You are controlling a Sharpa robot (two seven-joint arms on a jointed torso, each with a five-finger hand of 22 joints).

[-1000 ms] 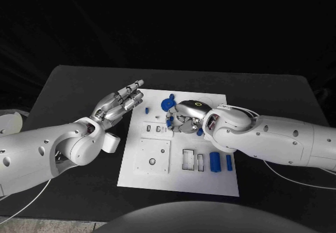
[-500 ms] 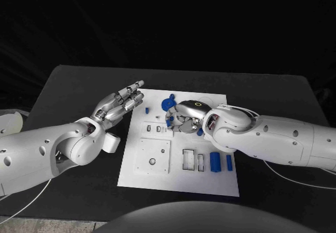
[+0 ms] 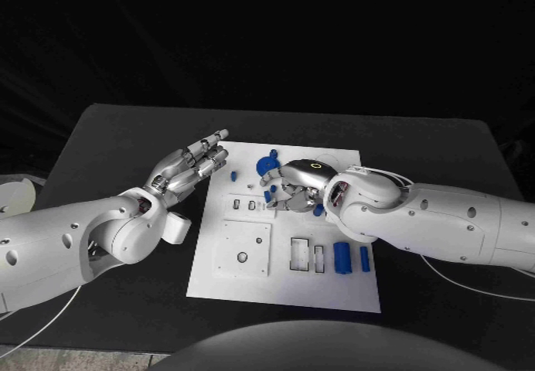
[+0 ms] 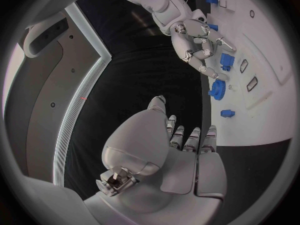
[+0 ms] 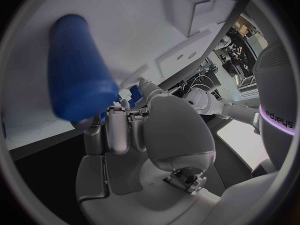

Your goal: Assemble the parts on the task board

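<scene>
My left hand [image 3: 189, 166] hovers empty, fingers spread, left of the task board [image 3: 284, 286]. Right hand [image 3: 295, 185] sits curled over the blue parts [image 3: 267, 164]; can't tell if it's gripping anything.

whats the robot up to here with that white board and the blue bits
It is assembling blue parts on the white board. The right robot hand is down on the board's far half among small blue pieces, near a blue gear. The left robot hand hovers open beside the board, holding nothing. Two blue bars lie nearer the robot.

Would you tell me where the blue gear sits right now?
In the head view the blue gear sits near the task board's far edge, between the left hand and right hand.
</scene>
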